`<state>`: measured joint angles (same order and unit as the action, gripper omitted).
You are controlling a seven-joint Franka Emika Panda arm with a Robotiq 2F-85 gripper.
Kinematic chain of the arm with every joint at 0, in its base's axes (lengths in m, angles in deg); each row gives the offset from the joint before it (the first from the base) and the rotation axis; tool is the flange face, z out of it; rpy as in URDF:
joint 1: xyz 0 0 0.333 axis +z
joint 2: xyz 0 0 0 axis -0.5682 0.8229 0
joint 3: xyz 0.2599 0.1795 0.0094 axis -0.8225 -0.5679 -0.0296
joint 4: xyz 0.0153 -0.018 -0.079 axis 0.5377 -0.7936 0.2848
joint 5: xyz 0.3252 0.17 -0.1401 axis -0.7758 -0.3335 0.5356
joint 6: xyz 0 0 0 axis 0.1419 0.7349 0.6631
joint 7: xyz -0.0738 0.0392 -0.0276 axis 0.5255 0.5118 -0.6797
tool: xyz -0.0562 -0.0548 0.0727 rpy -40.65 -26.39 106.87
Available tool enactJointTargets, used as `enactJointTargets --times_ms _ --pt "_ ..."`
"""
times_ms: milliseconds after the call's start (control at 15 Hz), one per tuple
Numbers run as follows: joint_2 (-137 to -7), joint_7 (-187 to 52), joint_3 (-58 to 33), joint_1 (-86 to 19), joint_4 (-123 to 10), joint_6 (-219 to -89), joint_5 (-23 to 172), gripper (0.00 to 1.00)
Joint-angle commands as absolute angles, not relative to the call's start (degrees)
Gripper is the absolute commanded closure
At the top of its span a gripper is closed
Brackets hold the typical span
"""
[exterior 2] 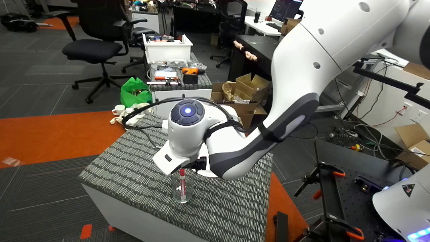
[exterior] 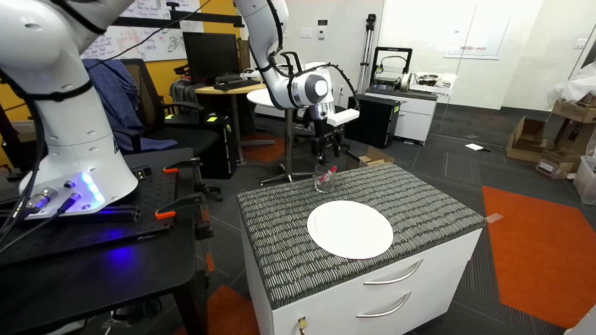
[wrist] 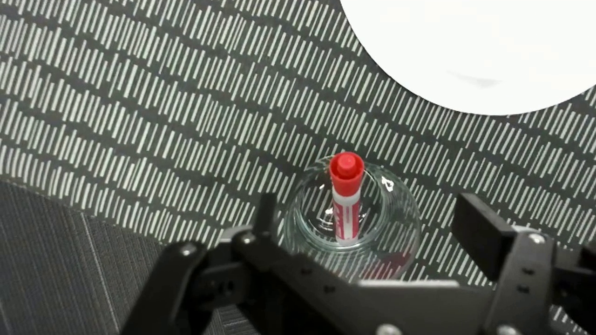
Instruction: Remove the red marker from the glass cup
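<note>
The red marker [wrist: 347, 184] stands tilted in the glass cup [wrist: 404, 209], its red end above the rim. In both exterior views the marker [exterior: 328, 175] [exterior 2: 182, 185] leans in the clear cup [exterior: 321, 185] [exterior 2: 190, 193], which is upright on the patterned cabinet top. My gripper [wrist: 369, 214] is open and empty. In the wrist view its fingers lie on either side of the cup, apart from it. In an exterior view the gripper [exterior: 329, 157] points down just above the cup. In an exterior view the fingers are mostly hidden behind the wrist.
A flat white plate [exterior: 350, 229] [wrist: 479, 51] lies near the cup on the cabinet top [exterior: 288, 260]. The cup is close to one edge of that top. In an exterior view white mugs [exterior 2: 118, 110] and a green bag [exterior 2: 136, 91] are at the cabinet's far side.
</note>
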<state>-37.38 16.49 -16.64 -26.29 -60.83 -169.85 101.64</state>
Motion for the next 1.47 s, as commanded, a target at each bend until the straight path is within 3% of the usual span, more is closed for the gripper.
enactJointTargets --times_ms 0,467,800,1067,1200,1400 --pt "-35.4 14.6 -15.5 -24.8 -57.8 -169.3 103.0 0.18" --pt "-33.3 14.6 -15.1 -24.4 -55.8 -168.9 102.9 0.33" --pt "-32.5 14.4 -14.4 -24.2 -55.1 -168.7 102.9 0.36" --pt "-32.2 14.3 -14.1 -24.0 -54.8 -168.6 102.9 0.60" --pt "-32.1 14.3 -14.1 -24.0 -54.7 -168.6 102.9 0.57" --pt "-32.1 14.3 -14.1 -24.0 -54.6 -168.5 102.8 0.66"
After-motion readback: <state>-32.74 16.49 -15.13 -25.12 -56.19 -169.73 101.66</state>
